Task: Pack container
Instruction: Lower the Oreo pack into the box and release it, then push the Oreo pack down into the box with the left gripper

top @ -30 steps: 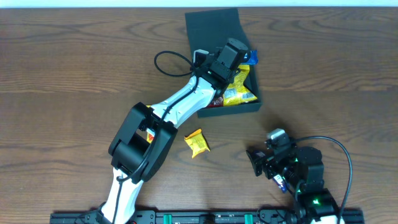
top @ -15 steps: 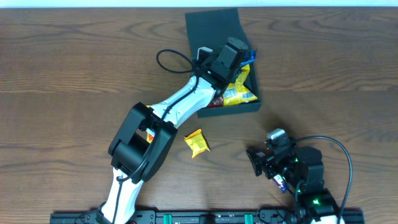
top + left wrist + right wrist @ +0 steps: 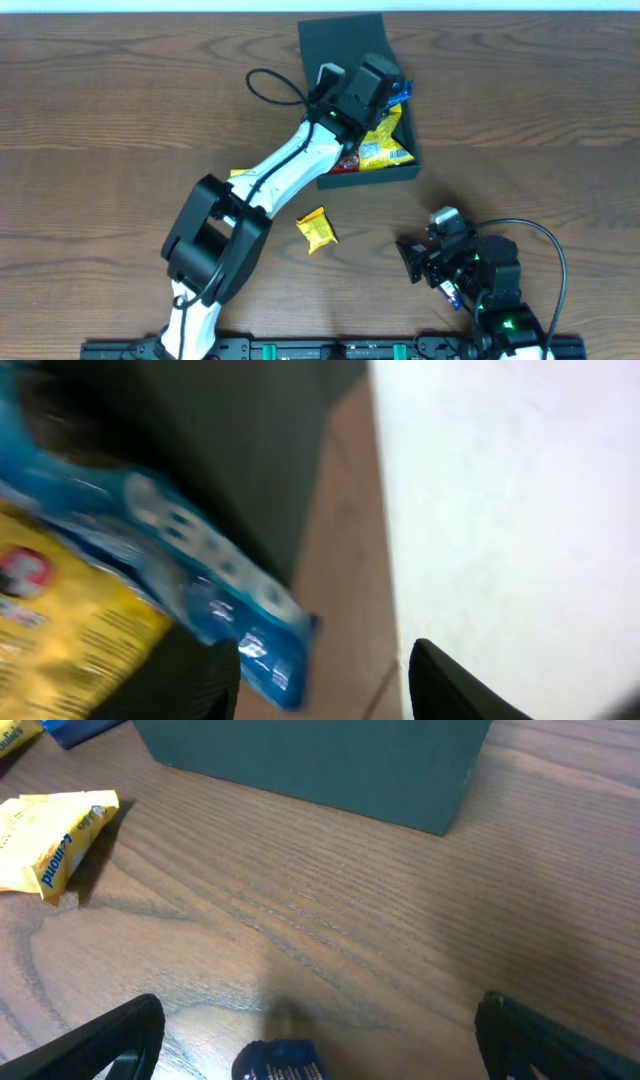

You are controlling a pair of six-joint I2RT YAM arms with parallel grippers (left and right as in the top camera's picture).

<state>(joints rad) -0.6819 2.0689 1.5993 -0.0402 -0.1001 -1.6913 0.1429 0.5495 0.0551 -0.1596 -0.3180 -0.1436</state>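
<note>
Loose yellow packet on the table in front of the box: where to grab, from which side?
Pinch the yellow packet across its middle, straight down from above, fingers turned to span its shorter width. It lies flat and skewed on the table, apart from the box, bare wood all round; probably too thin for a side approach.

The left arm (image 3: 290, 162) swings its elbow leftward, its left fingers (image 3: 450, 682) rising over the container (image 3: 345, 40), baring a yellow packet (image 3: 240, 173)
</note>
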